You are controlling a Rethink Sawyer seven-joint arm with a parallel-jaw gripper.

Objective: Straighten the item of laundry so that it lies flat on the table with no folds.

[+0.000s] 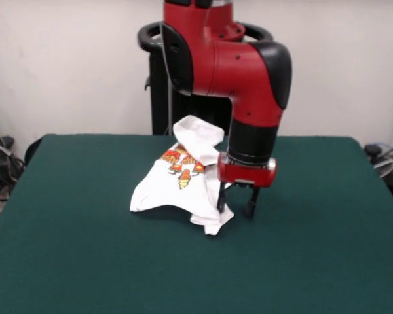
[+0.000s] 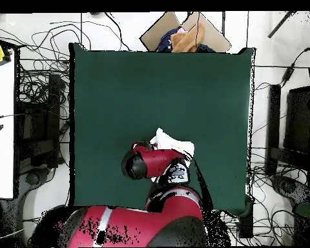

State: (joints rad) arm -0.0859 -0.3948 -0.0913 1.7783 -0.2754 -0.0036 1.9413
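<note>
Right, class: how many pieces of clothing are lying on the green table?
1: a crumpled white T-shirt toward the table's far side, beside the claw. In the overhead view the arm hides most of it.

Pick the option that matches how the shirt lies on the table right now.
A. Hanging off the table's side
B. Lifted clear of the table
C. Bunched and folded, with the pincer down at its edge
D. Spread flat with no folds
C: in the front view the shirt sits crumpled with a fold raised on the table, and the pincer is lowered at one edge of it.
</note>
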